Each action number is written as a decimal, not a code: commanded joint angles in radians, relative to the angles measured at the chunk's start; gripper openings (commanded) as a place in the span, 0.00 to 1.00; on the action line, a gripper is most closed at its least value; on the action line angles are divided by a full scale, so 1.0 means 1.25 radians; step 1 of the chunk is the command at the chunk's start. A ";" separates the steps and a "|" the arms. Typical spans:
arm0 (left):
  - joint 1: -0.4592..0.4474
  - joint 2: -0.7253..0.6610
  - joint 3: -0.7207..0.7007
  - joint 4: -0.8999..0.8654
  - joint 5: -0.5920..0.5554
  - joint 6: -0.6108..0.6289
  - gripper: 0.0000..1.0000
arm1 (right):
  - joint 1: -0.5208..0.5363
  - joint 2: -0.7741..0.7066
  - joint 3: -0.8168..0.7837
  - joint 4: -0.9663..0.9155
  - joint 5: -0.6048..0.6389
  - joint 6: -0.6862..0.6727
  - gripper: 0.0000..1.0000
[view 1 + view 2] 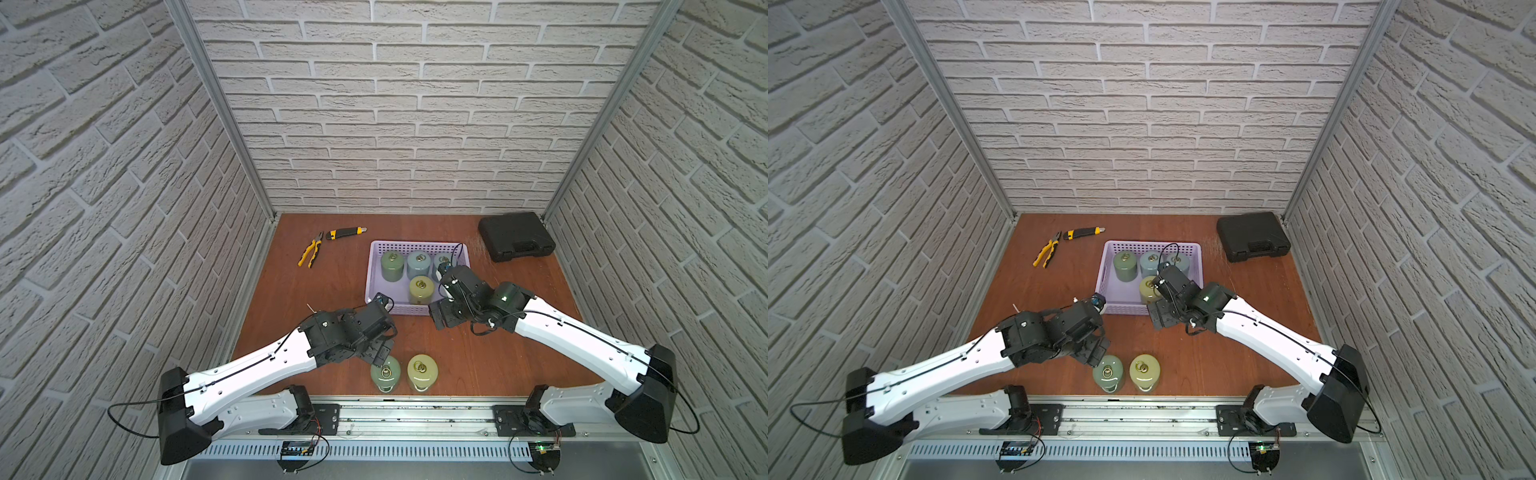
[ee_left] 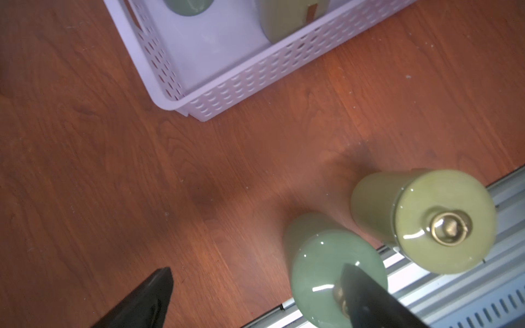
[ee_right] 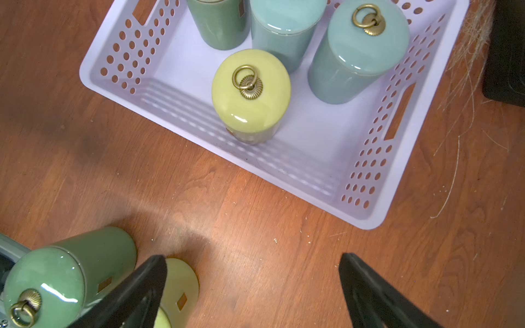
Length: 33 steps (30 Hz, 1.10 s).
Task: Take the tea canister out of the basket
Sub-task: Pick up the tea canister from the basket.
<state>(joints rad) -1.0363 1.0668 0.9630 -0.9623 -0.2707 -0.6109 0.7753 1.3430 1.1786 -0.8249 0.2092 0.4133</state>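
Observation:
The lavender basket (image 1: 415,245) sits mid-table and holds several upright tea canisters: dark green (image 1: 392,266), blue (image 1: 419,264), a blue one (image 3: 360,48) partly behind my right arm, and yellow-green (image 1: 421,289). On the table near the front edge stand a green canister (image 1: 385,373) and a yellow-green canister (image 1: 422,371). My left gripper (image 2: 257,271) is open and holds nothing; one finger hangs over the green canister's lid (image 2: 326,272). The right gripper (image 3: 253,258) is open and empty over bare wood, just in front of the basket's near wall (image 3: 366,159).
Yellow-handled pliers (image 1: 311,249) and a utility knife (image 1: 345,232) lie at the back left. A black hard case (image 1: 515,237) sits at the back right. Brick-pattern walls close in three sides. A metal rail (image 1: 415,411) runs along the front edge.

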 commanded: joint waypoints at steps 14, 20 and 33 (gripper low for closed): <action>0.116 -0.105 -0.055 0.116 -0.092 -0.079 0.98 | -0.045 0.181 0.142 0.007 -0.009 -0.026 0.99; 0.132 -0.178 -0.098 0.116 -0.103 -0.107 0.98 | -0.056 0.248 0.199 -0.005 -0.022 -0.024 0.99; 0.139 -0.271 -0.136 0.106 -0.133 -0.140 0.98 | -0.076 0.361 0.282 -0.003 -0.012 -0.006 0.99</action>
<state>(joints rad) -0.8703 0.7372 0.8005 -0.8375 -0.4114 -0.7742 0.6937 1.7767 1.4986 -0.8268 0.1795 0.3897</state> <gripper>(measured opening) 0.983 0.993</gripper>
